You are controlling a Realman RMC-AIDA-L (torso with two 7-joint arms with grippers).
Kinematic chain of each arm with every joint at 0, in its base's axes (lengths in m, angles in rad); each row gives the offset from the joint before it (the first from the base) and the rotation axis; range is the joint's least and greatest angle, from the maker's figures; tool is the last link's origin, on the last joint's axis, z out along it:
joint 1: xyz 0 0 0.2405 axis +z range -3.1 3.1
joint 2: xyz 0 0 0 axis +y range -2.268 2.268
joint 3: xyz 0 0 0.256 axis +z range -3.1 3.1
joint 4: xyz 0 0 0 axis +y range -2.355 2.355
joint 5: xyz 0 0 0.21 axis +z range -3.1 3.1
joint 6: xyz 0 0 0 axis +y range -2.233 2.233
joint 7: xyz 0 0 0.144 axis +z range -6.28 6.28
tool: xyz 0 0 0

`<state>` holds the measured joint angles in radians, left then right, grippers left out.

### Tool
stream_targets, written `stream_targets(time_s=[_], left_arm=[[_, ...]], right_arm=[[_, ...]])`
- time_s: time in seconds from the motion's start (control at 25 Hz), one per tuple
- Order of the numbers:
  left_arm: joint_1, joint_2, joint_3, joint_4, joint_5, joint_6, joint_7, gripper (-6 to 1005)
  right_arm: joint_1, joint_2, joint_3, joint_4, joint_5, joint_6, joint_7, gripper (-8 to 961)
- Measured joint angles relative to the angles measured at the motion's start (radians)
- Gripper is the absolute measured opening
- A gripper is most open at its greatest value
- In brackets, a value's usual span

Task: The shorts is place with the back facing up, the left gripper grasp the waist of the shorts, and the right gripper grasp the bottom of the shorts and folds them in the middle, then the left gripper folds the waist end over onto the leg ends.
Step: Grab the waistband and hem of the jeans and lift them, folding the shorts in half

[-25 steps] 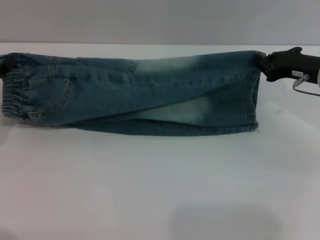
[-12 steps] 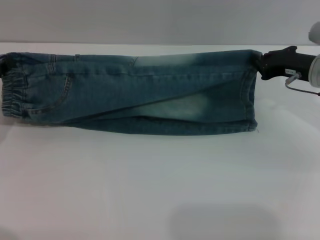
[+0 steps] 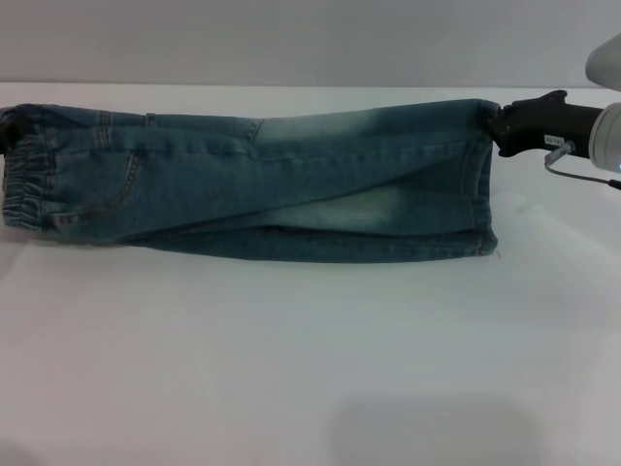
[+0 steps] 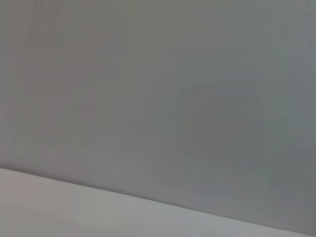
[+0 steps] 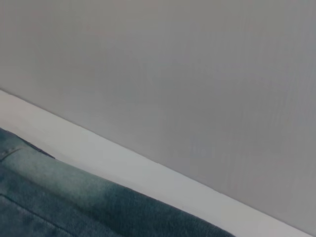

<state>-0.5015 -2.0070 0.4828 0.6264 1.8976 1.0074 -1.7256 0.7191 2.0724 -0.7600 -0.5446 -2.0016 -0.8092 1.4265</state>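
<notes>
The blue-green denim shorts [image 3: 291, 184] lie folded lengthwise in a long band across the white table [image 3: 310, 349] in the head view. The puckered elastic waist [image 3: 24, 184] is at the left end, and one front pocket shows beside it. The bottom hems [image 3: 482, 184] form the right end. My right gripper [image 3: 497, 126], black with a grey-white wrist, sits at the far right corner of the hem and looks shut on it. A dark shape at the far corner of the waist seems to be my left gripper [image 3: 7, 124], mostly cut off by the picture edge. The right wrist view shows denim [image 5: 74, 207].
A grey wall [image 3: 310, 39] stands behind the table's far edge. White tabletop stretches between the shorts and the near edge. A thin cable [image 3: 572, 170] loops below the right wrist. The left wrist view shows only wall and a strip of table [image 4: 59, 207].
The right gripper has shifted a little to the left with the hem corner, and more of its pale wrist has come into view. The shorts' right end has moved slightly left.
</notes>
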Motion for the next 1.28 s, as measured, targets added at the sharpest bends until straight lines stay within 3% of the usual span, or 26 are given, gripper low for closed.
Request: stream_targets(time_s=[0.64, 0.8, 1.04, 1.28], left_arm=[[-0.006, -0.009, 0.038, -0.002, 0.0, -0.041, 0.033, 230], [-0.008, -0.022, 0.036, 0.006, -0.006, -0.073, 0.054, 232], [-0.011, -0.038, 0.035, 0.01, -0.007, -0.102, 0.063, 236], [-0.011, -0.039, 0.032, 0.01, -0.01, -0.109, 0.064, 466]], right_arm=[[0.001, 0.0, -0.04, 0.007, -0.006, 0.002, 0.011, 7], [0.003, 0.001, -0.042, 0.011, -0.001, 0.045, 0.026, 8], [0.002, 0.003, -0.049, 0.014, 0.001, 0.088, 0.024, 206], [-0.003, 0.003, -0.072, 0.013, 0.001, 0.088, 0.019, 416]])
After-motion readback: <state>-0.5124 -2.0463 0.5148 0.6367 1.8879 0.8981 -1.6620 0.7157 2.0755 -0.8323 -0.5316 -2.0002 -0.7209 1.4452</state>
